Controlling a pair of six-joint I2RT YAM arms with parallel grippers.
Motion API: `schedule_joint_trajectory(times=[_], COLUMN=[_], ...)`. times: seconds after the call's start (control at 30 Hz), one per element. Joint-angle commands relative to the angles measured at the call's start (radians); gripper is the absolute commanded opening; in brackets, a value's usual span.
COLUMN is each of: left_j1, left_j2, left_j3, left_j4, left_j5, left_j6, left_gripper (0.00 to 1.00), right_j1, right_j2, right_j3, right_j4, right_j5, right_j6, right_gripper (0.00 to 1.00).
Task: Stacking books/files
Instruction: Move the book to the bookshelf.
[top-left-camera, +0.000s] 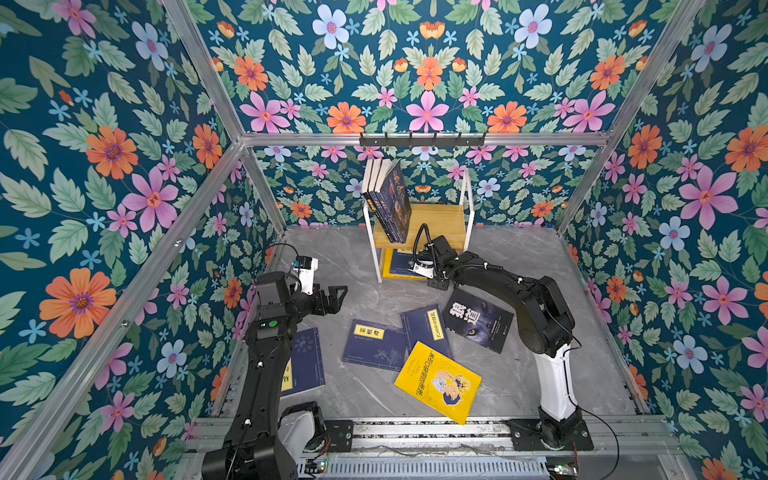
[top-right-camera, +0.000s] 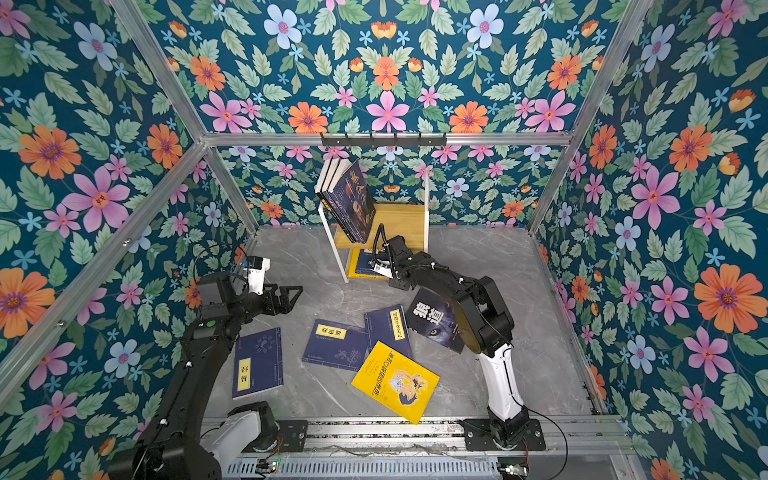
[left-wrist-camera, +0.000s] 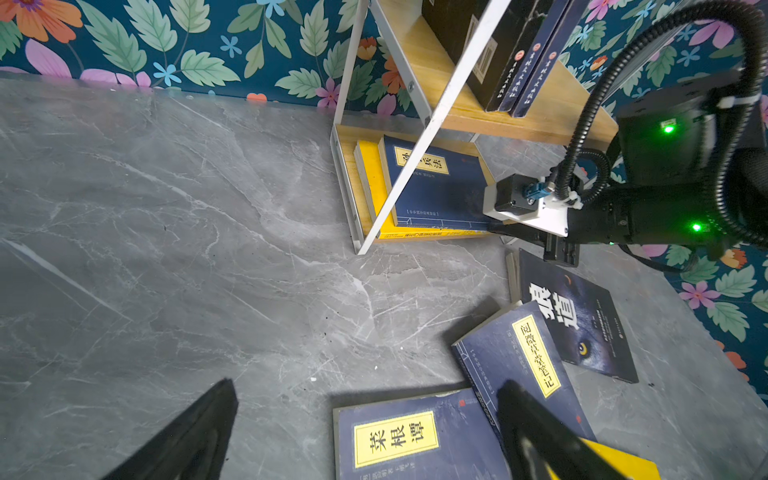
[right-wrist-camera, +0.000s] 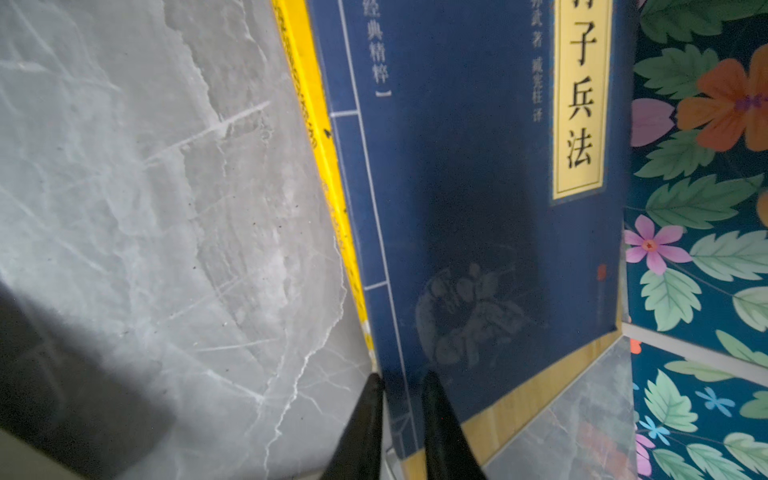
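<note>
On the rack's lower shelf a navy book (right-wrist-camera: 478, 166) with a yellow title label lies flat on a yellow book (right-wrist-camera: 316, 104). My right gripper (right-wrist-camera: 404, 376) hovers over that navy book's near corner. It is nearly shut, its fingers side by side with a thin gap and gripping nothing. My left gripper (left-wrist-camera: 368, 382) hangs wide open and empty above the floor, near the loose navy books (left-wrist-camera: 399, 440). Loose on the floor lie a black wolf book (top-left-camera: 478, 320), two navy books (top-left-camera: 374, 345) (top-left-camera: 428, 328), a yellow cartoon book (top-left-camera: 438, 382) and another navy book (top-left-camera: 307, 361) partly under my left arm.
The white-framed wooden rack (top-left-camera: 440, 224) stands against the back wall. Three books (top-left-camera: 390, 199) lean to the left on its upper shelf. The grey marble floor (top-left-camera: 332, 257) is walled by flowered panels, and a metal rail (top-left-camera: 436, 432) runs along the front.
</note>
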Motion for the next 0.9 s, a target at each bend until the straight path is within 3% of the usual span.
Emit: schedule_joint_trajectory(times=[0.0,0.87], left_j1=[0.002,0.002], left_j2=[-0.003,-0.003], left_j3=[0.005,-0.001], left_j4=[0.015,0.017], left_j5=[0.005,0.007], left_j6=[0.004,0.002], left_gripper=[1.00,1.00], right_j1=[-0.001,-0.026], right_j2=[-0.018,-0.010], right_j3=[-0.011,-0.016], right_j4=[0.001,0.022], right_j5=[0.007,0.029], right_j6=[-0.026,-0.042], right_gripper=[0.18,0.11])
